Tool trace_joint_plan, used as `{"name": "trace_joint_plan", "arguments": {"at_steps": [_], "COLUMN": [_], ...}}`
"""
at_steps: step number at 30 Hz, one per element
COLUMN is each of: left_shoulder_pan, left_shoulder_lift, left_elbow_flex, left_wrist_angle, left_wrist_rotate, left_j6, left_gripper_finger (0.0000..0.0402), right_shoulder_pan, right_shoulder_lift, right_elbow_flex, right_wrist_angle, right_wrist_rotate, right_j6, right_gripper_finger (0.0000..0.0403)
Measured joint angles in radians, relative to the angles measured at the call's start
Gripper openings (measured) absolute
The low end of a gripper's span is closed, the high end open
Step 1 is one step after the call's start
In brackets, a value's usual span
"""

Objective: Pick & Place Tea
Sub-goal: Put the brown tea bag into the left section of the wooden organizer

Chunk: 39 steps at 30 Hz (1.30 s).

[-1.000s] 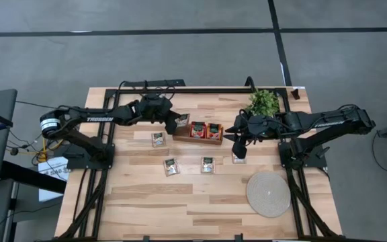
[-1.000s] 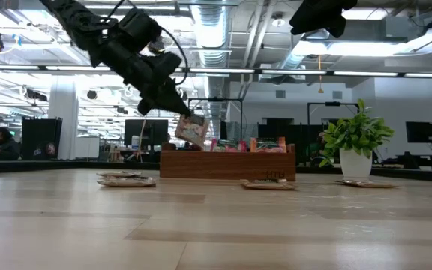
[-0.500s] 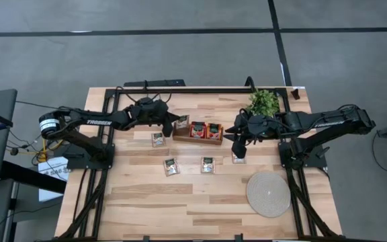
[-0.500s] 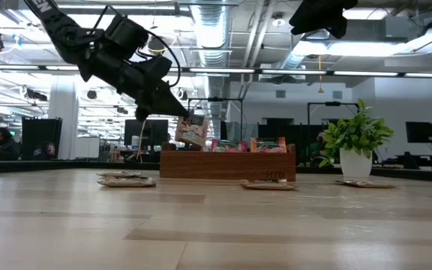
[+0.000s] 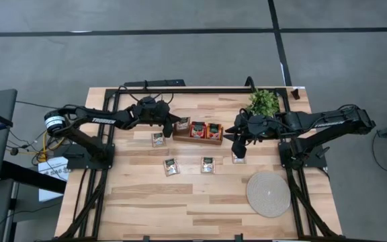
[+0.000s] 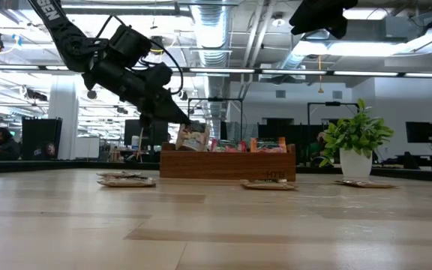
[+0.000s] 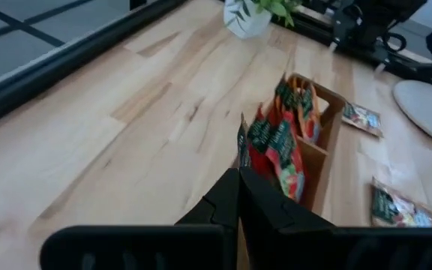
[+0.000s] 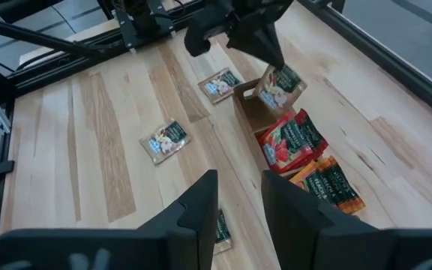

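A pale tea sachet (image 6: 193, 137) is pinched in the closed left gripper (image 5: 177, 124) and is held at the left end of the wooden box (image 5: 197, 139), just above its empty left compartment. Red and orange sachets (image 5: 198, 129) are already stood on edge in the box's other compartments. Four more sachets are left lying flat on the counter (image 5: 180, 202): one (image 5: 158, 138) to the left of the box, two (image 5: 172, 167) (image 5: 207, 164) on its near side, and one (image 5: 238, 157) directly under the right gripper (image 5: 236, 139). The right gripper hovers there with its fingers parted and nothing held between them.

The sachets appear to be light, thin and pliable (foil or paper packets, by the look of them), so little force should be needed. A flat one is probably best taken by an edge or corner, since a squeeze across the middle would likely crumple it. The held one may flop once released, so it should be lowered well into the slot.
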<state>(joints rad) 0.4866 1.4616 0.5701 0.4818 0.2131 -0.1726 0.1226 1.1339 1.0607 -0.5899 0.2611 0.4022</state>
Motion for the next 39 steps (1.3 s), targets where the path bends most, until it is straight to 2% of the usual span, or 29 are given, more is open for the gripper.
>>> {"name": "trace_joint_plan", "arguments": {"at_steps": [9,19,23,39], "left_shoulder_pan": [0.014,0.014,0.015,0.018], "left_shoulder_lift": [0.003,0.096,0.102,0.111], "left_elbow_flex": [0.0,0.002,0.001,0.001], "left_wrist_angle": [0.014,0.12,0.122,0.101], "left_wrist_rotate": [0.01,0.025,0.025,0.018], "left_j6": [0.012,0.01,0.049,0.028], "left_gripper_finger": [0.0,0.0,0.0,0.0], "right_shoulder_pan": [0.0,0.0,0.0,-0.007], "right_shoulder_lift": [0.0,0.0,0.0,0.0], "right_elbow_flex": [0.0,0.0,0.0,0.0], "right_wrist_angle": [0.0,0.0,0.0,0.0], "right_wrist_rotate": [0.0,0.0,0.0,0.002], "right_j6": [0.009,0.01,0.01,0.01], "right_gripper_finger": [0.0097,0.0097,0.0097,0.0097]}}
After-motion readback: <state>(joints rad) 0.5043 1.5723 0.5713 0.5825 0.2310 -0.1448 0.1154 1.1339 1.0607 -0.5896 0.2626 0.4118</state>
